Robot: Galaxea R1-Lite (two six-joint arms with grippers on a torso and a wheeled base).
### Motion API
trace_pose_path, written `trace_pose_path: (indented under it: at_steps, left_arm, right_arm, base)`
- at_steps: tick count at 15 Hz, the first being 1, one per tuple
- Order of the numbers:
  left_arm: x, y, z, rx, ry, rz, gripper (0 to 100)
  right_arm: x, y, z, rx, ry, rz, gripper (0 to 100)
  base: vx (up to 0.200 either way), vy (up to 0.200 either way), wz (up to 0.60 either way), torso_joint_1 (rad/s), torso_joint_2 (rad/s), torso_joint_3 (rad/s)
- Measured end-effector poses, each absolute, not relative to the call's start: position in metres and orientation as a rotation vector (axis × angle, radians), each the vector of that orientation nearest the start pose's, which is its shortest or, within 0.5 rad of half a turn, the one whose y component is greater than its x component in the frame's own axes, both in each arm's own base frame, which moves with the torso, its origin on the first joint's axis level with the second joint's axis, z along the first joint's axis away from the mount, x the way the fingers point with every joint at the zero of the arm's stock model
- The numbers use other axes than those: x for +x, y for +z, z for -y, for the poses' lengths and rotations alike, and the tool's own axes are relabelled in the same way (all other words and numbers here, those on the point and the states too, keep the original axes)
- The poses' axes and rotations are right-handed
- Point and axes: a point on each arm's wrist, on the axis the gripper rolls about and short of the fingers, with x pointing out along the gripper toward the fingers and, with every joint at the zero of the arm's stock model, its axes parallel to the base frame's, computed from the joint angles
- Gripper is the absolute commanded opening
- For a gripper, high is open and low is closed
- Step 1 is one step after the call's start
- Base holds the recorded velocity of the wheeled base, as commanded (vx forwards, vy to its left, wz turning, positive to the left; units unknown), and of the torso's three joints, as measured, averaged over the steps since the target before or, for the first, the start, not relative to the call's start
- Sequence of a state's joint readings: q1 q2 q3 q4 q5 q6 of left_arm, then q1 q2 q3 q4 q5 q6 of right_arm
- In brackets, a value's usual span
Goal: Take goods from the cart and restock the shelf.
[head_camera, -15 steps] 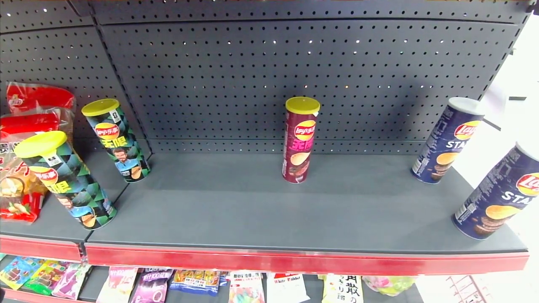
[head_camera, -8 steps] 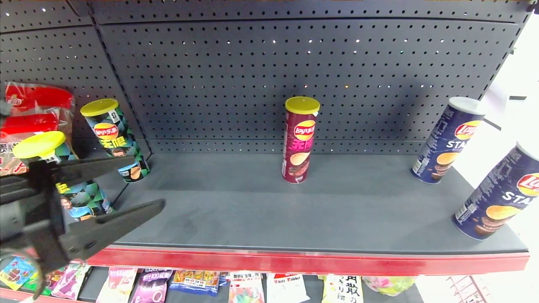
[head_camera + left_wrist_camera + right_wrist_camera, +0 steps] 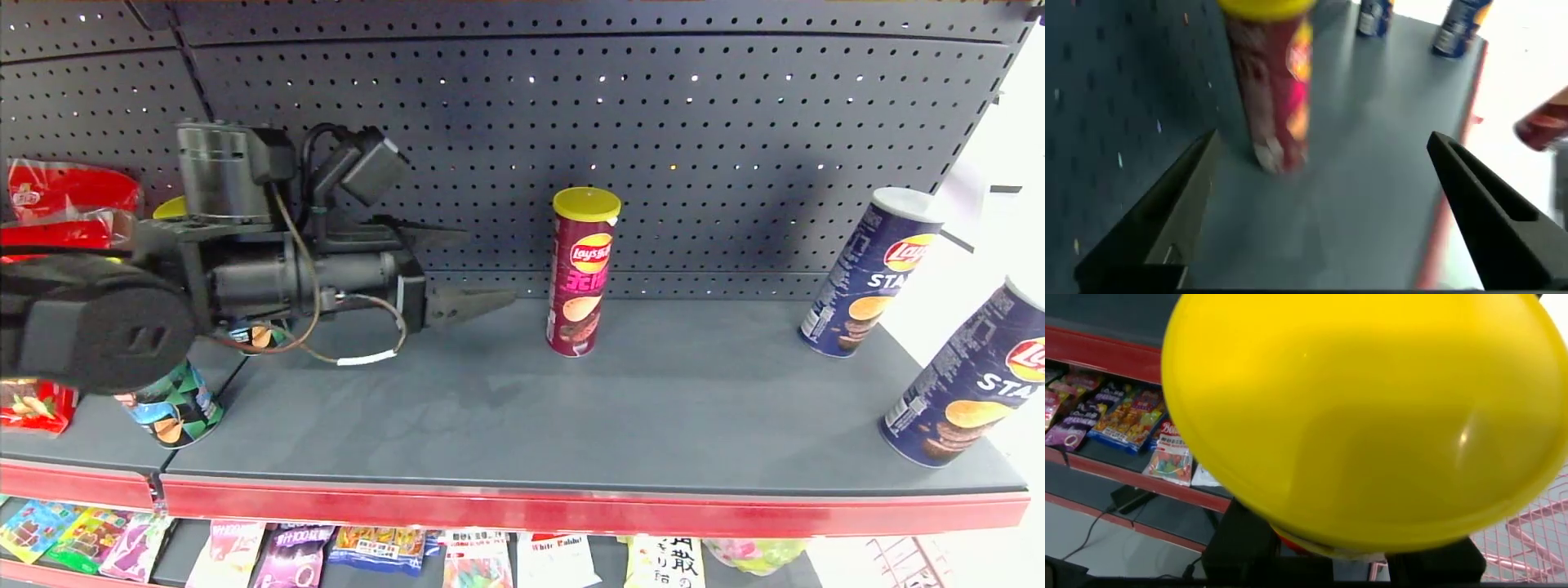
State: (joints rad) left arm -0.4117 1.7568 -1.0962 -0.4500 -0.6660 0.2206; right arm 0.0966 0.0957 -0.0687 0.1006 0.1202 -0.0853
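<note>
A maroon chip can (image 3: 581,273) with a yellow lid stands upright mid-shelf near the pegboard. My left gripper (image 3: 490,263) hovers over the shelf just left of it, open and holding nothing, its fingers pointing at the can. In the left wrist view the maroon can (image 3: 1278,90) stands ahead of the left gripper (image 3: 1323,139), closer to one finger (image 3: 1167,220) than the other. My right gripper (image 3: 1331,559) is shut on a can with a yellow lid (image 3: 1364,416), held off the shelf, above the lower shelf rows.
Two blue chip cans (image 3: 869,273) (image 3: 967,384) stand at the shelf's right end. A green-patterned can (image 3: 171,408) and red snack bags (image 3: 69,192) sit left, partly behind my left arm. The grey shelf (image 3: 620,408) has bare room front and centre. A pink wire cart (image 3: 1535,539) is below.
My left arm came in from the lower left and stretched rightward over the shelf toward the maroon can, fingers staying open. It now hides the far green can.
</note>
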Motion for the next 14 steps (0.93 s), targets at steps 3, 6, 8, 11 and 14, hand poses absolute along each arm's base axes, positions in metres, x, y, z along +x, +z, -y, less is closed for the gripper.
trace_pose_path:
  at_steps: [3,6,8,11,14]
  left_arm:
    - [0.343,0.218,0.171,0.184,-1.120,-0.072,100]
    - [0.362,0.207,0.191,0.184,-1.145,-0.070,100]
    - [0.369,0.202,0.199,0.184,-1.156,-0.071,100]
    - [0.379,0.200,0.213,0.184,-1.168,-0.054,100]
    - [0.388,0.200,0.223,0.186,-1.170,-0.030,100]
  right_arm:
    - [-0.021,0.086,-0.001,-0.084,0.213,-0.119,0]
    - [-0.021,0.087,0.000,-0.085,0.198,-0.119,0]
    - [-0.021,0.087,0.000,-0.085,0.191,-0.119,0]
    - [-0.021,0.087,0.000,-0.086,0.191,-0.117,0]
    - [-0.021,0.087,0.000,-0.085,0.190,-0.118,0]
  base:
    - [0.000,0.000,0.00,0.000,0.00,0.000]
    - [0.000,0.000,0.00,0.000,0.00,0.000]
    - [0.000,0.000,0.00,0.000,0.00,0.000]
    - [0.000,0.000,0.00,0.000,0.00,0.000]
    - [0.000,0.000,0.00,0.000,0.00,0.000]
